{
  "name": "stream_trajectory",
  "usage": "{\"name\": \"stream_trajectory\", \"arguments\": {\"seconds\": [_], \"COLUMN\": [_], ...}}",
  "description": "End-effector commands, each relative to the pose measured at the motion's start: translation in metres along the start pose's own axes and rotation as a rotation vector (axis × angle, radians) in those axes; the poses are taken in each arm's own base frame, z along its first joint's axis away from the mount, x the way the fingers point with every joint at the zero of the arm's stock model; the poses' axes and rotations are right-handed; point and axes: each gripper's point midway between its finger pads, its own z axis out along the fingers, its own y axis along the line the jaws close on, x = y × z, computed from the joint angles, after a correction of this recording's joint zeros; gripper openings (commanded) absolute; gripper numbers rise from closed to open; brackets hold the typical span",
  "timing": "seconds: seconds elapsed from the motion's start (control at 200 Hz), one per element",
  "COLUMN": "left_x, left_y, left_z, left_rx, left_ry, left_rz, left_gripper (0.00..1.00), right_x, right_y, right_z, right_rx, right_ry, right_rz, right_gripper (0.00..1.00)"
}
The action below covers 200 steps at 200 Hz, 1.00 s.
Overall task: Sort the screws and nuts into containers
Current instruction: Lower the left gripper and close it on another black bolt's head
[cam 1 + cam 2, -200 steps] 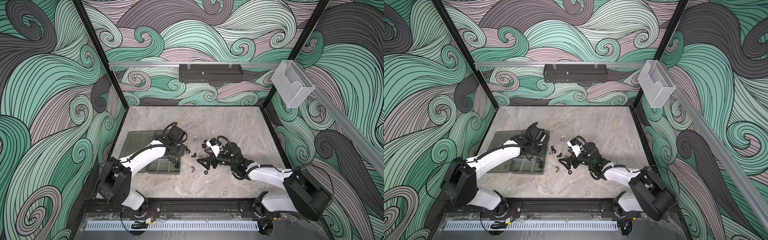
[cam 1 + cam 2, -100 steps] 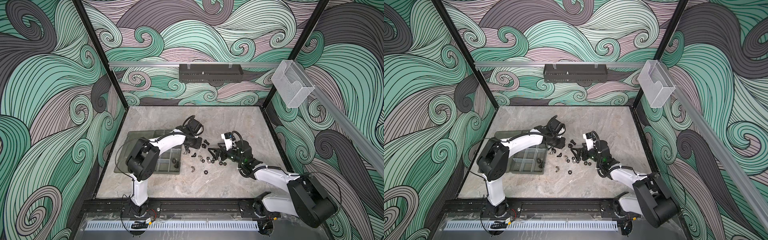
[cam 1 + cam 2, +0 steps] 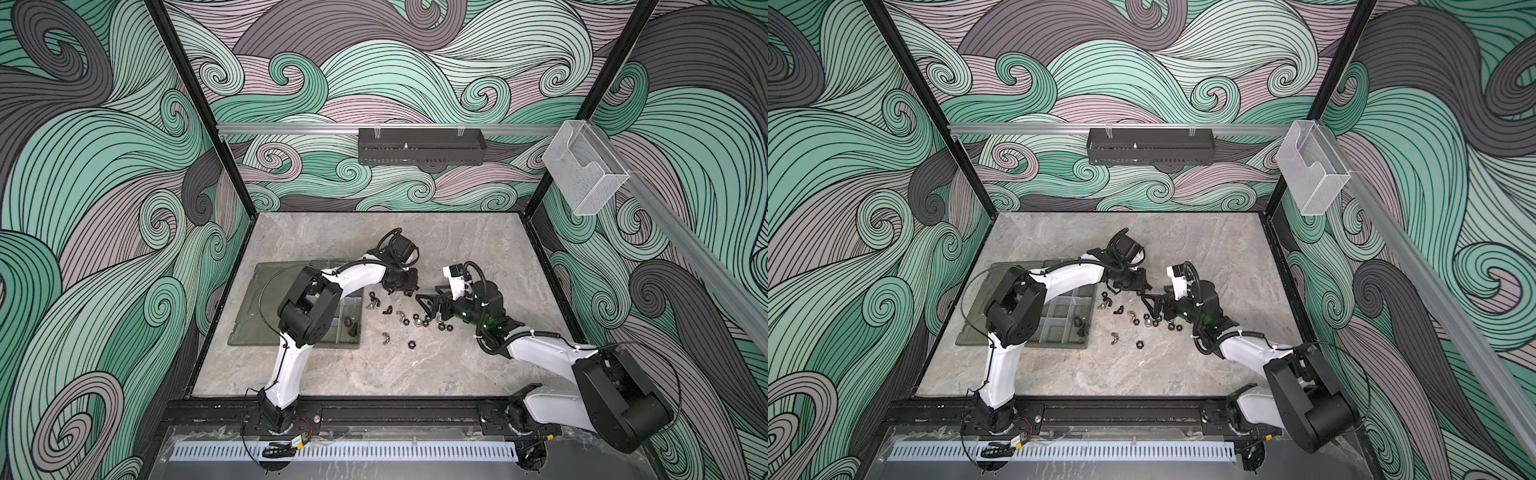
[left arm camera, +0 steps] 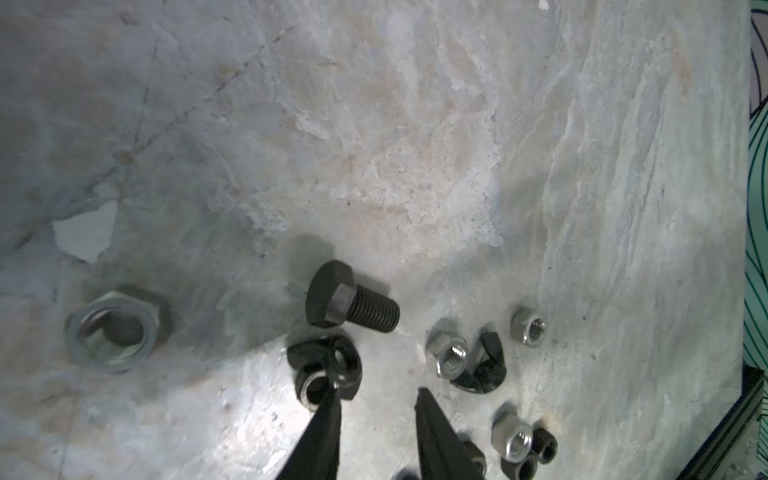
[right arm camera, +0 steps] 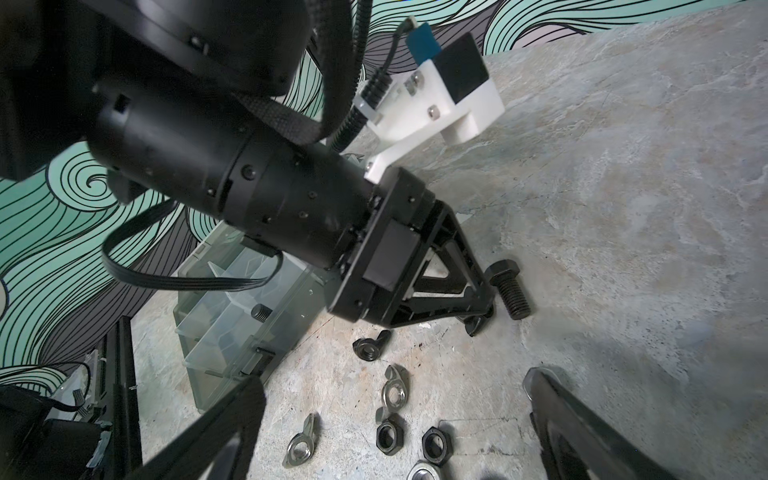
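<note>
the box [image 3: 247, 328] lies open at the left, lid flat, so its cells can take drops from above. a cell on the side facing the pile holds a screw [image 5: 259, 311] and another dark piece i cannot make out. the other cells that show look empty. right of the box, the left gripper [image 4: 378, 390] points down at the table [image 4: 415, 145], fingers partly spread with nothing between them. one tip touches a black nut [image 4: 328, 370], with a loose screw [image 4: 353, 307] just beyond, so it is probably lining up a pick. further from the box lie the unsorted nuts [image 3: 415, 322]. farthest from the box, the right gripper [image 5: 395, 380] hangs low over them, fingers wide apart and empty, likely ready for its own pick.
</note>
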Motion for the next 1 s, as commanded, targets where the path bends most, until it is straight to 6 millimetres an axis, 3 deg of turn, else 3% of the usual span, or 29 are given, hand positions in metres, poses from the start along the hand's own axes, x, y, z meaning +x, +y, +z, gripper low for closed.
{"name": "stream_trajectory", "arguments": {"seconds": [0.0, 0.375, 0.715, 0.996], "left_x": [-0.001, -0.012, -0.027, -0.024], "left_y": [-0.004, 0.004, 0.026, 0.046], "left_z": [0.01, 0.019, 0.033, 0.038], "left_rx": [-0.004, -0.051, -0.132, -0.25], "left_ry": [0.028, 0.015, 0.02, 0.052], "left_rz": [-0.05, -0.08, -0.084, -0.004], "left_gripper": [0.34, 0.34, 0.34, 0.33], "right_x": [-0.007, -0.006, -0.004, -0.006], "right_y": [0.001, -0.001, 0.0, 0.002], "right_z": [-0.003, -0.004, -0.002, 0.0], "right_rx": [-0.005, 0.005, -0.007, -0.019], "right_ry": [-0.021, -0.022, -0.013, -0.014], "right_rz": [-0.011, -0.003, 0.004, 0.002], "right_gripper": [0.99, 0.99, 0.99, 0.99]}}
